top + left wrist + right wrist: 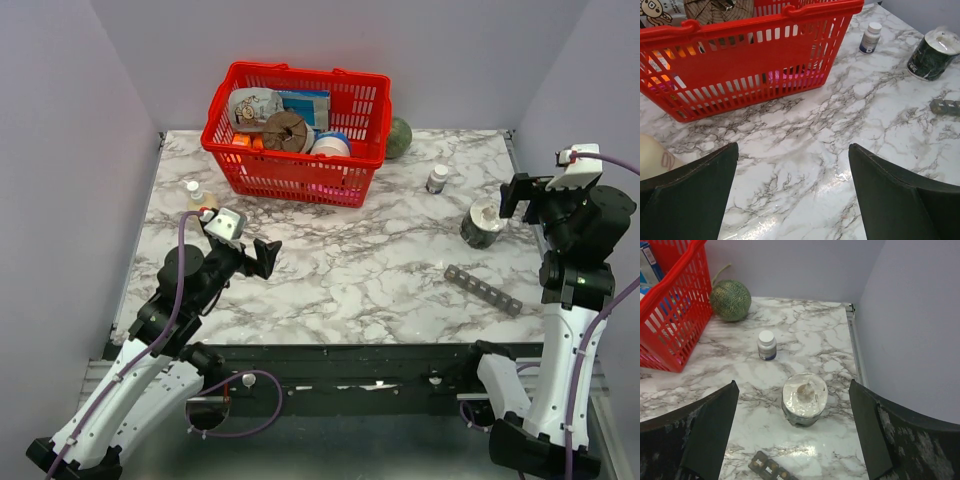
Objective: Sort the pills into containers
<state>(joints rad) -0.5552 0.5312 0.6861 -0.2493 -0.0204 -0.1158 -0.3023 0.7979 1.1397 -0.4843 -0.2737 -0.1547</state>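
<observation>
The containers are a dark grey pill strip (pixel 484 290) lying at an angle on the marble table at the right; it also shows in the left wrist view (pixel 945 106) and the right wrist view (pixel 769 469). A small white pill bottle (pixel 437 179) stands upright behind it and shows in both wrist views (pixel 870 38) (pixel 766 345). No loose pills show. My left gripper (pixel 266 256) is open and empty above bare table (pixel 792 150). My right gripper (pixel 524 200) is open and empty, hovering above a wrapped roll (pixel 792 387).
A red mesh basket (pixel 250 175) full of goods stands at the back centre. A dark wrapped paper roll (pixel 481 224) stands between bottle and strip. A green melon (pixel 399 138) sits at the back. A small pale bottle (pixel 197 195) stands at the left.
</observation>
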